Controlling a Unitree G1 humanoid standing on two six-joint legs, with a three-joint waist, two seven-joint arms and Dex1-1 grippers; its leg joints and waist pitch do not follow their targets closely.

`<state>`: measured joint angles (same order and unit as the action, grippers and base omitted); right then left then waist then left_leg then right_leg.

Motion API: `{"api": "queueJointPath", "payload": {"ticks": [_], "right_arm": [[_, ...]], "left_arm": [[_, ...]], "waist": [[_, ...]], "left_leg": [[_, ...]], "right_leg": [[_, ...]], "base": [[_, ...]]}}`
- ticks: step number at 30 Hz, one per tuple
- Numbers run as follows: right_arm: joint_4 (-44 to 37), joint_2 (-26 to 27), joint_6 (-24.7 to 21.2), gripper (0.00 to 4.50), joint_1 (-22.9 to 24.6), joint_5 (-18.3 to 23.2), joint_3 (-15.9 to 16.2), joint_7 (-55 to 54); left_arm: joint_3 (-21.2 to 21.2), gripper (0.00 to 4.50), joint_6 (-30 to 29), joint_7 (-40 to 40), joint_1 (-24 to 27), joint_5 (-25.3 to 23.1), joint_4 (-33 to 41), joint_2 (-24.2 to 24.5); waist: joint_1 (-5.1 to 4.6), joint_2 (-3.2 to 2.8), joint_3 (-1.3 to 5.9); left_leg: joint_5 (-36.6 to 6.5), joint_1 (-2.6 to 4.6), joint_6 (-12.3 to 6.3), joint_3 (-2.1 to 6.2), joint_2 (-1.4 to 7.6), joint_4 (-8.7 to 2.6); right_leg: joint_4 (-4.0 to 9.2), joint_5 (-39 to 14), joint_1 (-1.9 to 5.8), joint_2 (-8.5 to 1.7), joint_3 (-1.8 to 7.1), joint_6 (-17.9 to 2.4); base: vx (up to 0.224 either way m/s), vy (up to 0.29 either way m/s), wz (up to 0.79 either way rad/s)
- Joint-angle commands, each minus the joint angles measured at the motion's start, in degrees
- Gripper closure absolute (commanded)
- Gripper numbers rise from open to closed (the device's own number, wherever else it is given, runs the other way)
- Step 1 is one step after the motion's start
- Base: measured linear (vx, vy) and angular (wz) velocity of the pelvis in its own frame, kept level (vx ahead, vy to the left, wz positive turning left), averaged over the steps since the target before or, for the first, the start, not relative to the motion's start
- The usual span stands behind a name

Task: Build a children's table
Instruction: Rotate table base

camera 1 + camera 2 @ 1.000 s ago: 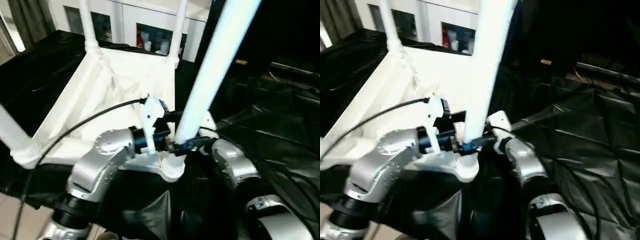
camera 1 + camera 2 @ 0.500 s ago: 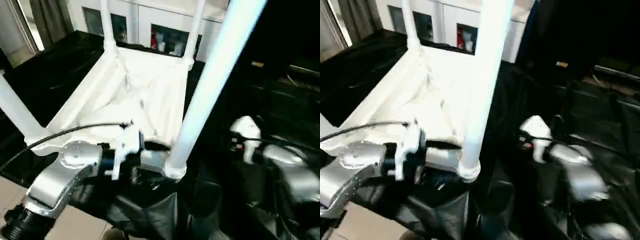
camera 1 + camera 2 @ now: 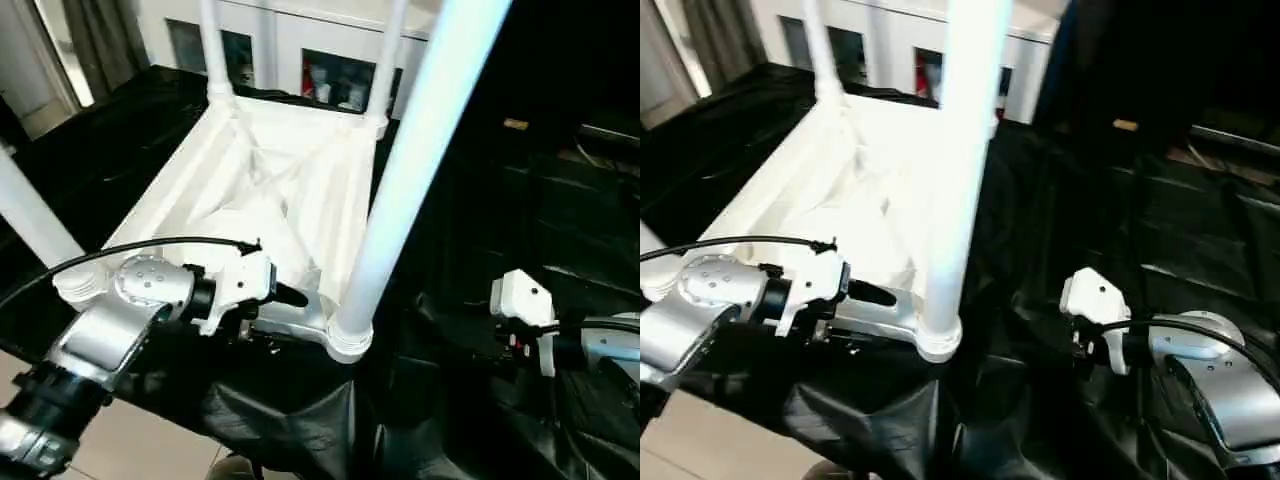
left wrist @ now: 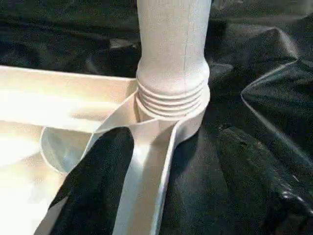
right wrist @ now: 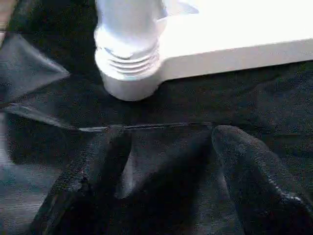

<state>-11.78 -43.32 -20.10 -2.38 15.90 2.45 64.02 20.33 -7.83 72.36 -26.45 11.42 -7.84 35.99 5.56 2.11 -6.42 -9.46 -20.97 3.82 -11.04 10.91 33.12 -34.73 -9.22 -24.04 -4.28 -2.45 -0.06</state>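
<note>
Our left hand [image 4: 161, 191] is released, fingers straddling the tabletop [image 3: 290, 190] rim beside the near leg [image 3: 405, 180] seated in its corner socket [image 4: 173, 115]. Right hand [image 5: 166, 181] released, off the tabletop's near corner, over the black-covered desk [image 3: 520, 230].

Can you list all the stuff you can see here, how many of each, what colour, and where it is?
Tabletop: one, white, lying upside down on the black sheet.
Legs: four, white, standing up in the tabletop's corner sockets.
Sheet: one, black, crinkled, spread under everything.
Cabinet: one, white with glass doors, behind the tabletop.
Curtain: one, grey, far left.
Left hand: open, black fingers, at the nearest leg's socket.
Right hand: open, black fingers, over the sheet beside that socket.
</note>
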Motion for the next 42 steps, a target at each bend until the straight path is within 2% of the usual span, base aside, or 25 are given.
{"api": "queueJointPath", "payload": {"ticks": [1,2,3,4,5,9,11,14,15,16,18,20,21,22,24,28,30,33,37,38,39,42], "right_arm": [[-3.16,-1.64,-2.23,1.35,1.05,1.62,-0.69,1.29],[-3.29,-1.71,-2.33,1.35,1.11,1.66,-0.68,1.32],[-5.24,-2.83,-3.73,1.35,2.03,2.14,-0.57,1.75],[-5.99,-3.34,-4.28,1.35,2.38,2.43,-0.66,1.72],[-6.52,-3.7,-4.58,1.35,2.65,2.68,-0.8,1.68],[-8.43,-4.94,-6.0,1.35,3.39,3.09,-1.73,1.79],[-8.72,-5.22,-6.23,1.35,3.52,3.12,-1.84,1.86],[-9.35,-5.78,-6.77,1.35,3.87,3.16,-1.88,1.75],[-9.73,-5.98,-7.12,1.35,3.97,3.38,-1.79,1.48],[-9.86,-6.06,-7.24,1.35,4.01,3.47,-1.77,1.38],[-10.27,-6.33,-7.63,1.35,4.14,3.75,-1.75,1.15],[-10.62,-6.52,-7.96,1.35,4.1,3.86,-1.58,0.97],[-10.66,-6.53,-8.0,1.35,4.11,3.85,-1.58,0.96],[-10.81,-6.6,-8.12,1.35,4.13,3.82,-1.57,0.96],[-10.78,-6.7,-8.06,1.35,4.25,3.73,-1.66,1.08],[-10.49,-6.76,-8.05,1.35,3.93,3.54,-1.25,1.11],[-10.33,-6.8,-7.94,1.35,3.76,3.42,-0.95,1.06],[-9.84,-6.82,-7.7,1.35,3.31,3.4,-0.58,0.92],[-9.64,-6.93,-7.5,1.35,3.13,3.45,-0.37,0.71],[-9.58,-6.83,-7.47,1.35,3.03,3.42,-0.36,0.62],[-9.41,-6.51,-7.38,1.35,2.83,3.42,-0.46,0.28],[-9.05,-5.65,-7.27,1.35,2.38,3.57,-0.72,-0.51]], "left_arm": [[1.08,1.74,1.82,1.79,-1.66,-1.27,-2.89,-0.21],[1.12,1.85,1.9,1.85,-1.74,-1.32,-3.05,-0.25],[2.03,1.85,3.47,2.83,-3.31,-2.35,-6.09,-0.98],[2.45,2.14,4.33,3.17,-4.0,-2.79,-7.46,-1.36],[2.74,2.14,5.06,3.3,-4.59,-3.16,-8.66,-1.74],[3.49,2.32,7.92,4.69,-6.63,-4.61,-13.62,-2.92],[3.65,2.55,8.12,5.09,-6.83,-4.8,-14.22,-2.93],[3.89,2.56,8.33,6.31,-7.17,-4.98,-15.74,-3.01],[3.88,2.66,8.78,6.76,-7.3,-5.1,-16.44,-3.14],[3.87,2.97,8.96,6.9,-7.34,-5.15,-16.68,-3.19],[3.91,2.98,9.51,7.26,-7.54,-5.31,-17.54,-3.41],[3.86,3.05,9.81,7.8,-7.42,-5.58,-18.05,-3.16],[3.81,3.23,9.85,7.88,-7.37,-5.62,-18.08,-3.12],[3.64,3.4,9.97,8.16,-7.13,-5.84,-18.06,-2.82],[3.36,3.41,9.9,8.14,-6.74,-5.99,-17.67,-2.46],[2.77,3.83,9.34,8.44,-6.24,-5.67,-17.11,-2.05],[2.77,3.81,9.38,8.55,-6.05,-5.85,-17.15,-1.94],[2.66,4.18,9.03,8.68,-5.74,-5.99,-16.87,-1.81],[2.5,4.43,8.56,8.5,-4.91,-6.47,-15.94,-1.35],[2.31,4.43,8.32,8.12,-4.7,-6.44,-15.72,-1.35],[1.6,4.43,7.58,7.25,-4.19,-5.88,-14.99,-1.61],[-0.21,4.43,6.09,5.71,-3.23,-3.9,-13.14,-2.57]], "waist": [[0.11,-0.46,3.37],[0.09,-0.41,3.37],[-0.03,-0.63,3.2],[0.1,-0.55,3.38],[-0.04,-0.56,3.32],[-0.28,-0.51,3.55],[-0.49,-0.47,3.49],[-0.6,-0.56,3.37],[-0.54,-0.59,3.35],[-0.52,-0.61,3.33],[-0.51,-0.61,3.33],[-0.57,-0.41,3.2],[-0.58,-0.43,3.12],[-0.53,-0.55,3.03],[-0.56,-0.3,2.88],[-0.65,-0.27,2.69],[-0.67,-0.18,2.66],[-0.65,-0.11,2.63],[-0.8,-0.05,2.74],[-0.84,-0.07,2.79],[-0.94,0.19,2.88],[-1.06,0.08,2.93]], "left_leg": [[-21.88,1.0,-0.84,1.5,2.03,-4.28],[-21.48,0.99,-1.05,1.5,1.99,-4.3],[-21.39,0.92,-1.19,1.51,1.95,-4.37],[-21.17,1.09,-1.07,1.46,2.09,-4.29],[-20.83,0.83,-1.2,1.5,2.04,-4.33],[-19.48,0.69,-1.25,1.45,2.18,-4.23],[-18.75,0.49,-1.43,1.41,2.2,-4.28],[-18.76,0.71,-1.66,1.24,2.24,-4.21],[-18.62,0.77,-1.69,1.22,2.31,-4.2],[-18.57,0.83,-1.74,1.2,2.32,-4.21],[-18.4,0.77,-1.77,1.16,2.33,-4.18],[-18.48,0.7,-1.85,1.13,2.37,-4.23],[-18.65,0.68,-1.82,1.16,2.38,-4.26],[-18.96,0.78,-1.73,1.21,2.42,-4.33],[-19.45,0.83,-1.62,1.27,2.44,-4.39],[-20.44,0.86,-1.37,1.37,2.41,-4.47],[-20.85,0.99,-1.28,1.42,2.43,-4.51],[-20.95,0.95,-1.27,1.5,2.44,-4.56],[-20.21,0.74,-1.39,1.53,2.5,-4.69],[-19.87,0.68,-1.45,1.52,2.5,-4.69],[-19.3,0.61,-1.62,1.43,2.52,-4.64],[-18.19,0.61,-1.84,1.27,2.54,-4.53]], "right_leg": [[6.04,-31.14,1.82,-3.47,2.39,-5.67],[6.04,-30.91,1.82,-3.42,2.35,-5.69],[6.2,-30.99,1.79,-3.31,2.36,-5.59],[6.09,-30.47,1.84,-3.42,2.45,-5.43],[6.06,-29.89,1.99,-3.43,2.41,-5.74],[5.62,-26.07,2.23,-3.53,2.4,-7.35],[5.4,-24.34,2.41,-3.54,2.43,-7.95],[5.41,-23.1,2.22,-3.52,2.48,-9.06],[5.35,-22.56,2.23,-3.54,2.49,-9.47],[5.36,-22.28,2.22,-3.5,2.5,-9.64],[5.23,-21.44,2.31,-3.52,2.51,-10.09],[5.25,-21.74,2.34,-3.61,2.54,-10.12],[5.27,-22.25,2.33,-3.64,2.54,-9.99],[5.39,-23.39,2.25,-3.69,2.55,-9.62],[5.59,-25.55,2.17,-3.81,2.6,-8.86],[5.94,-28.85,1.92,-3.89,2.57,-7.88],[6.18,-30.42,1.77,-3.95,2.57,-7.27],[6.31,-32.03,1.71,-4.05,2.54,-6.62],[6.2,-30.63,1.84,-4.0,2.5,-6.67],[6.11,-29.88,1.89,-4.0,2.52,-6.86],[5.97,-28.65,1.95,-3.96,2.56,-7.22],[5.66,-26.39,1.97,-3.93,2.58,-8.34]], "base": [[0.0,0.0,0.0],[0.0,0.0,0.0],[0.0,0.0,0.0],[0.0,0.0,0.0],[0.0,0.0,0.0],[0.0,0.0,0.0],[0.0,0.0,0.0],[0.0,0.0,0.0],[0.0,0.0,0.0],[0.0,0.0,0.0],[0.0,0.0,0.0],[0.0,0.0,0.0],[0.0,0.0,0.0],[0.0,0.0,0.0],[0.0,0.0,0.0],[0.0,0.0,0.0],[0.0,0.0,0.0],[0.0,0.0,0.0],[0.0,0.0,0.0],[0.0,0.0,0.0],[0.0,0.0,0.0],[0.0,0.0,0.0]]}}
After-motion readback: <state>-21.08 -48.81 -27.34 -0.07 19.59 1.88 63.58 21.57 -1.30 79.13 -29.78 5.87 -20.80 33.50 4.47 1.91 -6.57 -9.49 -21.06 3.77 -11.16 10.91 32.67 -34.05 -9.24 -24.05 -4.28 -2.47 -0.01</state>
